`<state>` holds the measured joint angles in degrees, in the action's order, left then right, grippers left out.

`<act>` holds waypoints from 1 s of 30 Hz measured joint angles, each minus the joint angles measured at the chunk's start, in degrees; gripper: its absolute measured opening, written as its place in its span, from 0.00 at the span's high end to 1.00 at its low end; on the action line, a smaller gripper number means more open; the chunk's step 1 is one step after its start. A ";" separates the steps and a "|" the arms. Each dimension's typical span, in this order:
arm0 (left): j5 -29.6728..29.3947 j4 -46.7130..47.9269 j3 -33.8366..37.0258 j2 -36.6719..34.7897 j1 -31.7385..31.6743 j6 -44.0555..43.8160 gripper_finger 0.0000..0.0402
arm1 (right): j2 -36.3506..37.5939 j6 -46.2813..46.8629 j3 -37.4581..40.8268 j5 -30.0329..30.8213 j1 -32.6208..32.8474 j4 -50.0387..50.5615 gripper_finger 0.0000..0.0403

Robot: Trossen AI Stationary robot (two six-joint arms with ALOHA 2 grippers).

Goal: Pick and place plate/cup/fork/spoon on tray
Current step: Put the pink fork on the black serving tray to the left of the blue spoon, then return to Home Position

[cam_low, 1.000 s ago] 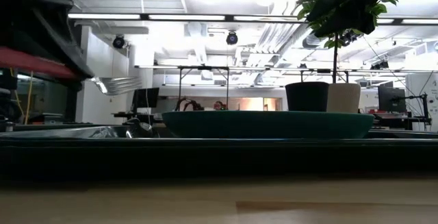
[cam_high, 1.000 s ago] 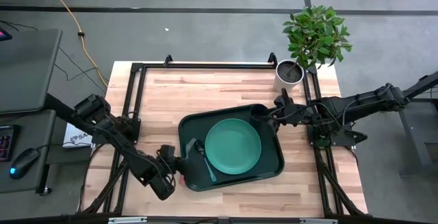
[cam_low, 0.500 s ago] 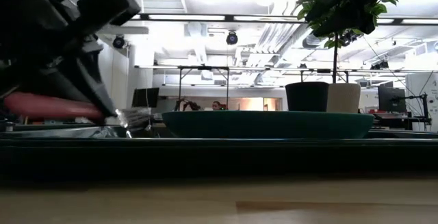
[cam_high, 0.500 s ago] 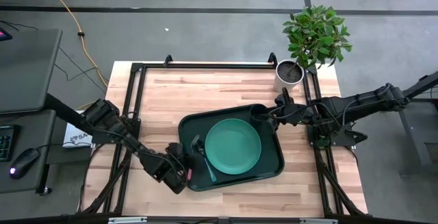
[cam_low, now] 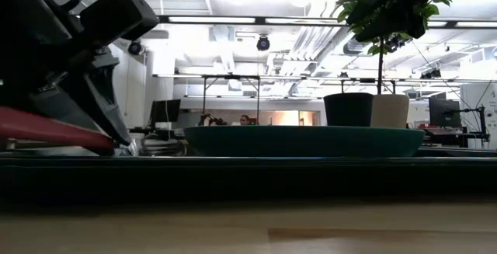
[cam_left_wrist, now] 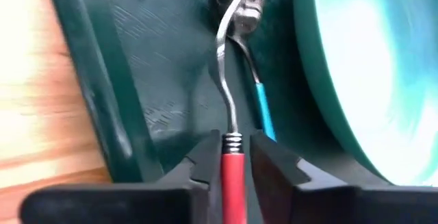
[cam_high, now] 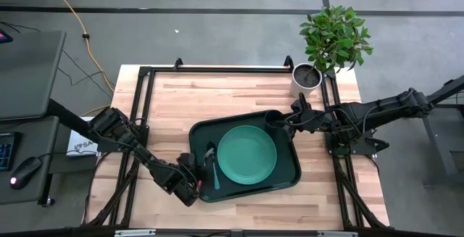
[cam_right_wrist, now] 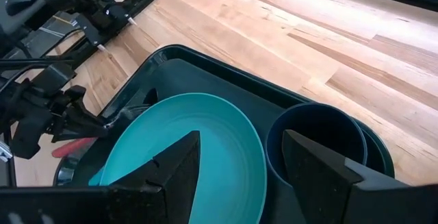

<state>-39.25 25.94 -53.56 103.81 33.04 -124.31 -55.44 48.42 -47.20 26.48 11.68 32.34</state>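
The fork (cam_left_wrist: pixel 229 125) has its red handle loose in our opening left tool (cam_high: pixel 190 185), at the lower left of the high view. Its long side points ahead, tines over the tray (cam_high: pixel 293 180) floor beside the spoon (cam_high: pixel 215 176) and plate (cam_high: pixel 247 154). We think it only needs releasing fully. Our right tool (cam_high: pixel 290 118) waits half open by the cup (cam_high: pixel 275 119).

Wooden table (cam_high: pixel 239 96) with tray (cam_high: pixel 293 175) and plant pot (cam_high: pixel 307 76)
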 joint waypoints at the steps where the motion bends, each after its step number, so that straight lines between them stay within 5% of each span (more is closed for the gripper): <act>1: 0.00 -0.54 0.00 0.00 0.00 0.19 0.83 | 0.00 0.00 0.00 0.00 -0.02 0.00 0.50; 13: 0.07 0.33 0.00 -1.02 -0.48 1.48 0.66 | 0.00 -0.02 0.00 -0.02 -0.02 0.00 0.50; 21: 0.02 10.61 0.04 -11.19 -1.20 7.09 0.65 | 0.02 -0.04 0.00 -0.04 0.00 -0.03 0.50; 24: 0.16 10.18 0.04 -19.14 -1.55 17.59 0.65 | 0.02 -1.05 0.02 -0.22 0.00 -1.00 0.50; 30: 11.51 -6.90 -0.01 -38.68 -5.64 61.84 0.65 | 0.56 -9.13 0.02 -2.98 -0.04 -9.86 0.50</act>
<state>-27.73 19.04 -53.57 65.13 27.39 -62.47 -54.88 39.29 -47.18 23.50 11.64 22.47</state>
